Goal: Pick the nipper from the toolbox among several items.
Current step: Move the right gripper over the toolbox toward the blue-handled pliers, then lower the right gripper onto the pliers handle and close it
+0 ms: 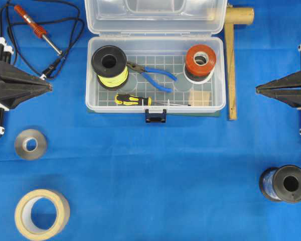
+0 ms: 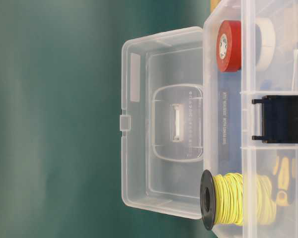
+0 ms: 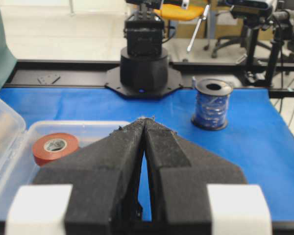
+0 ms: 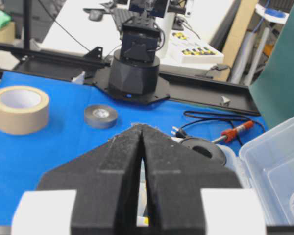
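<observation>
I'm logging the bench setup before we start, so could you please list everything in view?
toolbox: 1, clear, lid open, top centre
nipper: 1, blue handles, inside toolbox
wire spool: 1, black with yellow wire, toolbox left
screwdriver: 1, black-yellow, toolbox front
red tape roll: 1, on a white roll, toolbox right
tan block: 1, toolbox front right
soldering iron: 1, orange, top left
grey tape: 1, left
beige tape: 1, bottom left
blue spool: 1, bottom right
wooden pieces: right of toolbox
left end effector: black, shut
right end effector: black, shut

Place: robotics lab | Evidence: blue-covered bench (image 1: 150,165), bolted arm base (image 3: 144,73), office chairs (image 3: 235,41)
</observation>
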